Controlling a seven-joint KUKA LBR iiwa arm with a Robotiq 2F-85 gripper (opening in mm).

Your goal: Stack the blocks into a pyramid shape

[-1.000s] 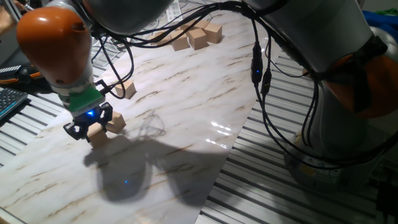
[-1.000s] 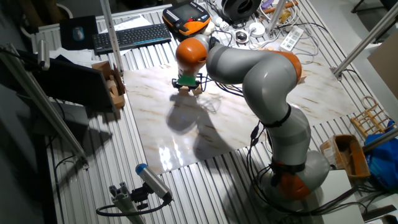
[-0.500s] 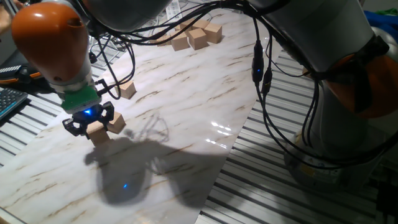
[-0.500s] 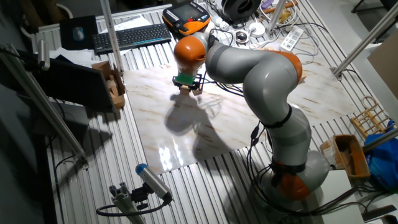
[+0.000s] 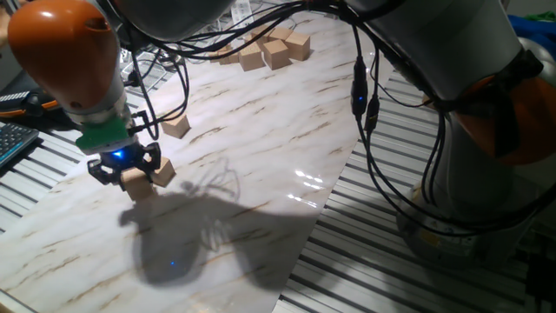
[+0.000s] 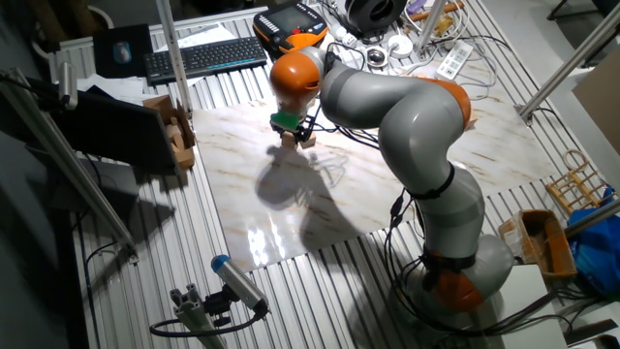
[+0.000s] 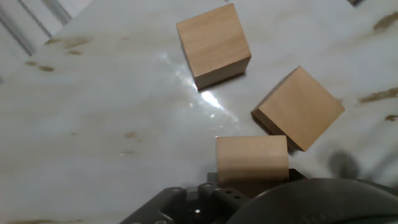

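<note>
1. One fixed view: the gripper (image 5: 128, 170) hangs at about 9 o'clock over the marble board (image 5: 261, 148), its black fingers clasping a tan block (image 5: 136, 181). A second block (image 5: 162, 171) sits just beside it at 2 o'clock; whether they touch cannot be told. A third block (image 5: 176, 126) lies near, further toward 1 o'clock. Well apart, at the board's 12 o'clock end, more blocks form a low cluster (image 5: 271, 49).
2. The other fixed view: the gripper (image 6: 291, 131) is at the board's (image 6: 358, 184) 11 o'clock corner with a block (image 6: 290, 140) under it; the fingers are too small to judge.
3. Hand view: the held block (image 7: 252, 158) sits at 6 o'clock against the gripper body. One loose block (image 7: 298, 107) lies at 3 o'clock, corner close to the held one. Another (image 7: 213, 45) lies at 12 o'clock, apart from both.
</note>
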